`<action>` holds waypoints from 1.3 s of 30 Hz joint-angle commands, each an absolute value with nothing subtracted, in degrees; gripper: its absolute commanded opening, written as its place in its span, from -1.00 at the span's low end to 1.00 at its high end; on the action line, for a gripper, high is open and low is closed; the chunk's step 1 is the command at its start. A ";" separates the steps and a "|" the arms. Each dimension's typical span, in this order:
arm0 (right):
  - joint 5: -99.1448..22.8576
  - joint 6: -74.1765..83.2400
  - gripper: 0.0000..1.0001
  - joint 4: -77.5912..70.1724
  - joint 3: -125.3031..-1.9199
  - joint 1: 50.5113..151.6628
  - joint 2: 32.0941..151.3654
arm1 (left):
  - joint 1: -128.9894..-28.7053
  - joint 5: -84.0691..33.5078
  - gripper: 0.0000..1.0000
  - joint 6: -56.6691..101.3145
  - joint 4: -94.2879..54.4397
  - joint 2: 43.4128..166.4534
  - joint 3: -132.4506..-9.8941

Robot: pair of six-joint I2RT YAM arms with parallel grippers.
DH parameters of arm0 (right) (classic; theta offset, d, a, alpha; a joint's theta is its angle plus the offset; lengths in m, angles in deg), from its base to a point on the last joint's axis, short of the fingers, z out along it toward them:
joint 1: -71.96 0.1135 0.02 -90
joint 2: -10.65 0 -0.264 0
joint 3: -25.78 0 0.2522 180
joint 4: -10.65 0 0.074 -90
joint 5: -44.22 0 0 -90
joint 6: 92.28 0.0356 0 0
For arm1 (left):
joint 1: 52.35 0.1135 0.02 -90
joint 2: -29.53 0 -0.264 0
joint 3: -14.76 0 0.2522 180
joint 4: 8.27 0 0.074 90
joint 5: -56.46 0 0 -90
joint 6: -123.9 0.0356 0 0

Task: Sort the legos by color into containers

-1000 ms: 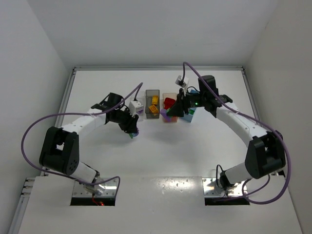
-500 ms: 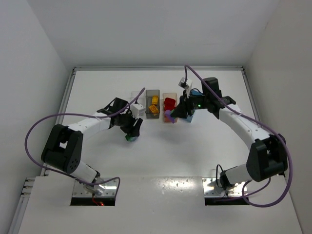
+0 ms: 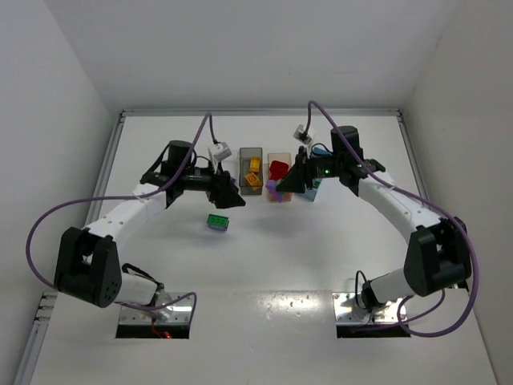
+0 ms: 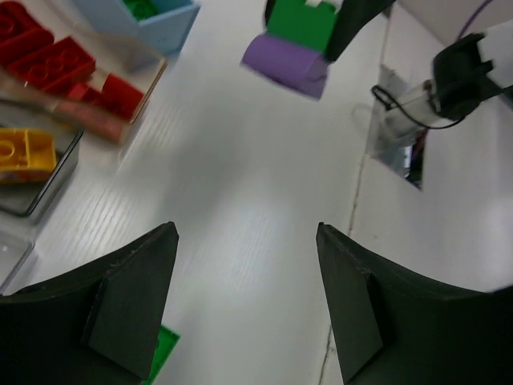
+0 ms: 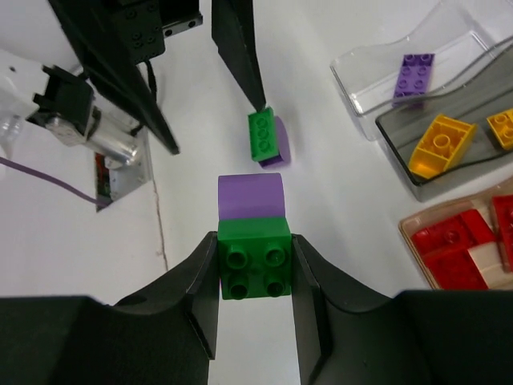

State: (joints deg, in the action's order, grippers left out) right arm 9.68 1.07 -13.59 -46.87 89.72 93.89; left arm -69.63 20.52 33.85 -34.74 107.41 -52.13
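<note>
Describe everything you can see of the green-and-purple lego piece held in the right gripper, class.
The green-and-purple lego piece is two joined parts of glossy plastic: a square green brick with four round studs facing the wrist camera, and a smooth purple part with a rounded face sticking out beyond it. The right gripper clamps the green brick by two opposite sides, one black finger on each. It appears to be held clear of the white table, touching nothing but the fingers.
</note>
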 commanded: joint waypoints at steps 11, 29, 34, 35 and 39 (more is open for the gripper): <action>20.75 20.74 -0.91 7.94 -47.83 91.64 98.45 | -72.12 36.59 0.52 26.17 -26.51 112.14 -60.53; 23.12 23.64 -0.91 10.33 -48.89 96.31 99.59 | -72.12 42.04 0.47 26.70 -26.51 115.83 -64.75; 23.12 23.64 -0.91 10.86 -49.93 96.83 100.65 | -72.65 43.45 0.21 26.70 -26.51 115.84 -64.75; 23.12 23.64 -0.91 10.86 -49.94 96.83 100.65 | -72.65 44.06 0.03 26.17 -26.51 115.84 -64.75; 22.07 23.64 -0.91 10.86 -50.99 96.83 101.18 | -72.65 46.43 -0.38 24.94 -26.51 116.44 -64.22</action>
State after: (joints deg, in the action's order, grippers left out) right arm 21.11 23.63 7.13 -47.46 96.34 100.73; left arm -72.12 41.79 25.06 -28.36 115.87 -62.92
